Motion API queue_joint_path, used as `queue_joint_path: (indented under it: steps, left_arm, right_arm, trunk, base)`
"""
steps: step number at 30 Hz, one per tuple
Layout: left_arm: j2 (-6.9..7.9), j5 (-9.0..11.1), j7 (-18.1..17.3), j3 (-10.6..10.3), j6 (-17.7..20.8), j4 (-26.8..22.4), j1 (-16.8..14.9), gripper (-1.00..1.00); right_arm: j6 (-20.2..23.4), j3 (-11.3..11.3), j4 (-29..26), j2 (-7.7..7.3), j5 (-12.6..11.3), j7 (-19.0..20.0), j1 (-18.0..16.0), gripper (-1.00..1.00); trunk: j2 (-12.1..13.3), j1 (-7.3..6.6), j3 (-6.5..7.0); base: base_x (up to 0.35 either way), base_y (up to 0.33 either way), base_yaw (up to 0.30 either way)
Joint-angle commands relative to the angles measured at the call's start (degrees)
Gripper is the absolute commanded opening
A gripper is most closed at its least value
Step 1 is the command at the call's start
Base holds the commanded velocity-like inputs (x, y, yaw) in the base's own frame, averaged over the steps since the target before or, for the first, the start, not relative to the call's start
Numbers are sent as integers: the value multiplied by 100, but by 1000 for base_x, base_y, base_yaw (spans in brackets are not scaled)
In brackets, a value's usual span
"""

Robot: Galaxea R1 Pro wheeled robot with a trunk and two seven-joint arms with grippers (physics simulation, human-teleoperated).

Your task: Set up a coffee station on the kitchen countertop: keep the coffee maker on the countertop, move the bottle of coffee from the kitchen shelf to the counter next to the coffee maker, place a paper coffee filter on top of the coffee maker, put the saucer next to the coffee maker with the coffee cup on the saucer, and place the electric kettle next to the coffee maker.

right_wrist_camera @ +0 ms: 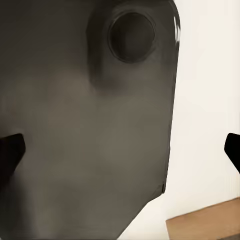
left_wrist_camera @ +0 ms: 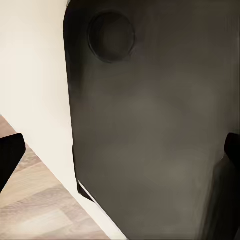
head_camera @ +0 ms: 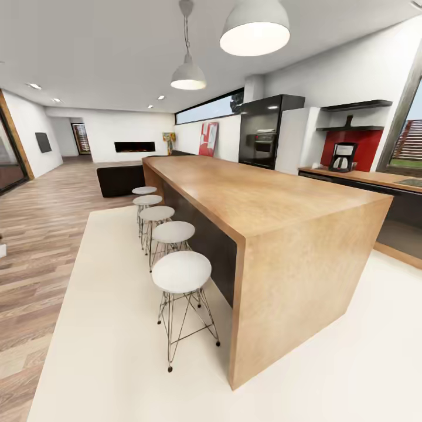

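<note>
Both end effectors — L (left_wrist_camera: 120,150) & R (right_wrist_camera: 120,147) — wide apart, nothing held, coffee maker (head_camera: 343,157) on far kitchen countertop (head_camera: 375,177), island (head_camera: 264,202) nearer

You are not looking at any readable text, label, brand, number or sign here. The black drip coffee maker (head_camera: 343,157) at the far right and the red-and-white wall picture (head_camera: 208,139) beyond the wooden island are showing no legible lettering.

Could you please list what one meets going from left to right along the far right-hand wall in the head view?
Red painting → black built-in oven unit → bottle of coffee on the kitchen shelf → coffee maker on the kitchen countertop → window.
</note>
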Motion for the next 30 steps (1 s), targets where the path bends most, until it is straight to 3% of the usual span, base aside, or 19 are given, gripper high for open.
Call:
queue_joint_path:
  steps: [1, 12, 30]
  left_arm:
    - [-3, -9, -23, 9, -33, -33, 3, 100]
    - [-8, -33, -20, -3, -229, -71, 2, 100]
    - [-19, 10, -18, 39, -807, -70, 6, 100]
  right_arm:
    - [33, -33, -33, 33, -33, 7, -34, 100]
    - [-43, -34, -389, 374, -1, 9, -80, 100]
    - [-44, -35, -484, 368, 0, 10, -80, 100]
  trunk:
    - [-1, 0, -3]
    - [-1, 0, -3]
    - [-1, 0, -3]
  base:
    - [0, 0, 0]
    - [0, 0, 0]
    - [0, 0, -214]
